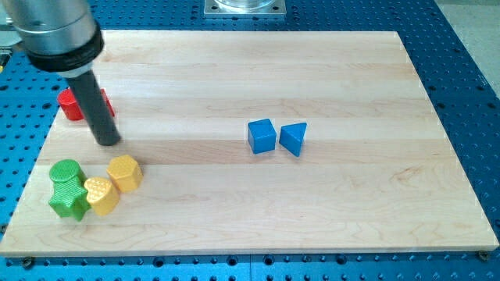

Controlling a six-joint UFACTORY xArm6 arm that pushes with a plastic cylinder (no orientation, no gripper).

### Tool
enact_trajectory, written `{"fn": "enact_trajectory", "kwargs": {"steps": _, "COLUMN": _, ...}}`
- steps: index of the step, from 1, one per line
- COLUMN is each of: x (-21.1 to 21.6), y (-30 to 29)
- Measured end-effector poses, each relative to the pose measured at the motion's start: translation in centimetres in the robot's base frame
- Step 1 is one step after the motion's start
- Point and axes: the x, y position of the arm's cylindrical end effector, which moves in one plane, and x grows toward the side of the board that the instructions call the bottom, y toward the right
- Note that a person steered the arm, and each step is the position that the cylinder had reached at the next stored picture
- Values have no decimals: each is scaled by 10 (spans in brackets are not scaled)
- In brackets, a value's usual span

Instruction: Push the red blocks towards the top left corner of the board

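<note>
Red blocks [73, 104] lie near the board's left edge, partly hidden behind my rod; their shapes and number cannot be made out. My tip [108, 141] rests on the board just below and to the right of them, close to or touching them. The rod rises up and to the left to the arm's dark body at the view's top left.
A green cylinder [66, 171], a green star [69, 199], a yellow heart [101, 195] and a yellow hexagon [125, 172] cluster at the bottom left. A blue cube [262, 136] and a blue triangular block [294, 138] sit mid-board. The wooden board [351, 203] lies on a blue perforated table.
</note>
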Motion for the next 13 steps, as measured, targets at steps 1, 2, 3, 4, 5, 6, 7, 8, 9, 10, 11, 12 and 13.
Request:
{"fn": "enact_trajectory", "kwargs": {"steps": 1, "x": -21, "y": -35}}
{"fn": "enact_trajectory", "kwargs": {"steps": 2, "x": -44, "y": -62}}
{"fn": "enact_trajectory", "kwargs": {"steps": 3, "x": -75, "y": -69}}
{"fn": "enact_trajectory", "kwargs": {"steps": 4, "x": -97, "y": -74}}
{"fn": "enact_trajectory", "kwargs": {"steps": 5, "x": -129, "y": -74}}
{"fn": "enact_trajectory", "kwargs": {"steps": 6, "x": -171, "y": -74}}
{"fn": "enact_trajectory", "kwargs": {"steps": 7, "x": -205, "y": -74}}
{"fn": "enact_trajectory", "kwargs": {"steps": 8, "x": -205, "y": -78}}
{"fn": "enact_trajectory", "kwargs": {"steps": 9, "x": -188, "y": -82}}
{"fn": "enact_trajectory", "kwargs": {"steps": 10, "x": -162, "y": -82}}
{"fn": "enact_trajectory", "kwargs": {"steps": 11, "x": -115, "y": -81}}
{"fn": "enact_trajectory", "kwargs": {"steps": 12, "x": -38, "y": -76}}
{"fn": "enact_trajectory", "kwargs": {"steps": 13, "x": 13, "y": -57}}
